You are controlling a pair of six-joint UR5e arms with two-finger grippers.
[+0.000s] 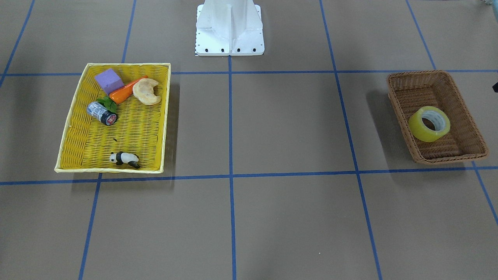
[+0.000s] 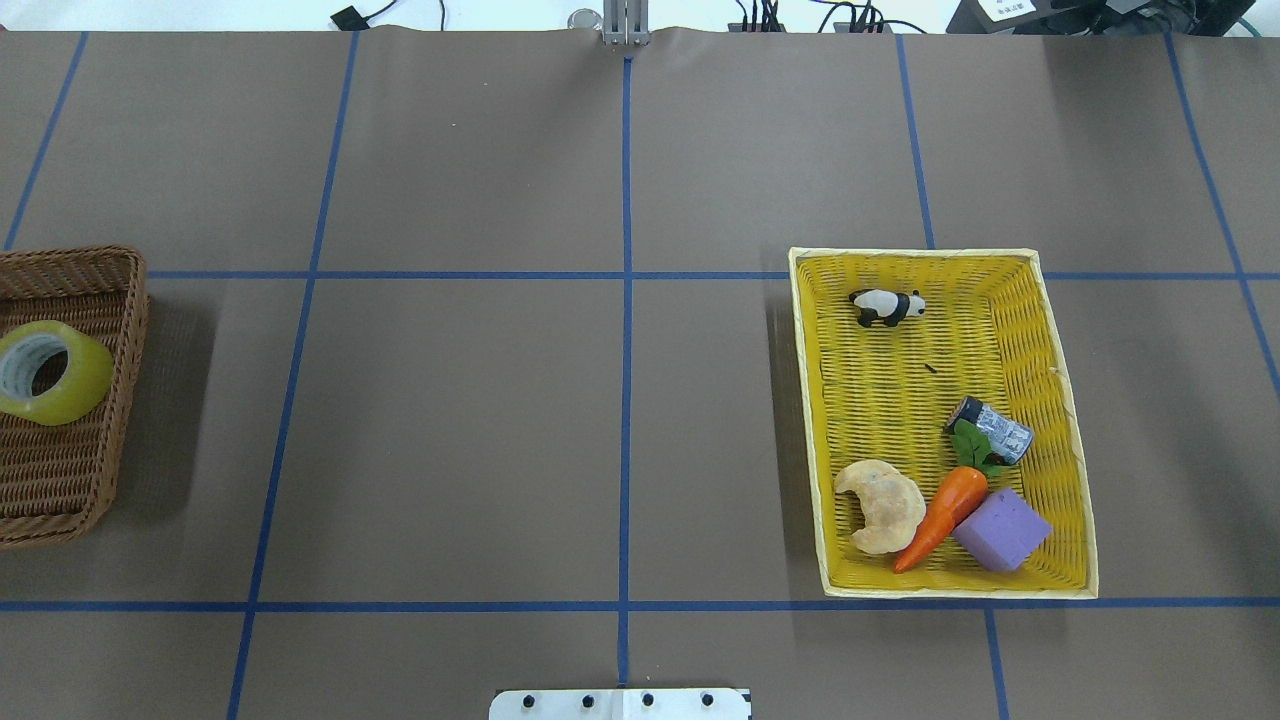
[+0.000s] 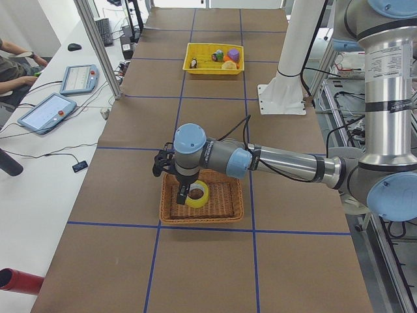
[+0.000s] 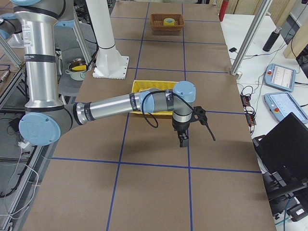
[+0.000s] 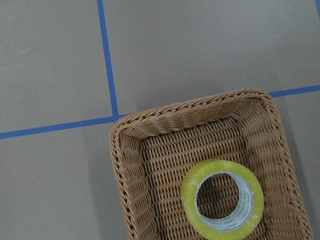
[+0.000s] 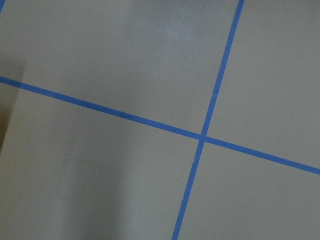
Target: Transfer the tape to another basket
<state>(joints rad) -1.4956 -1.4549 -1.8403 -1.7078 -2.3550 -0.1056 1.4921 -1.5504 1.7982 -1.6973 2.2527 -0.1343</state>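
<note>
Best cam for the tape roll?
Left wrist: the tape is close up from above, core and hole clear, lying in the brown wicker basket. Front-facing shows it whole but smaller; overhead cuts it off at the left edge. In exterior left the left gripper overlaps it; exterior right shows it tiny. Right wrist: none.

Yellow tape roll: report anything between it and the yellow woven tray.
Nothing visible: only bare brown table separates the translucent yellow tape roll in its brown wicker basket from the shallow yellow woven tray.

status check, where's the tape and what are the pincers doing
Left pincer over the basket, right pincer over the table near the yellow tray; open or shut, cannot tell. Tape lying in the basket. Nothing on top of it.
</note>
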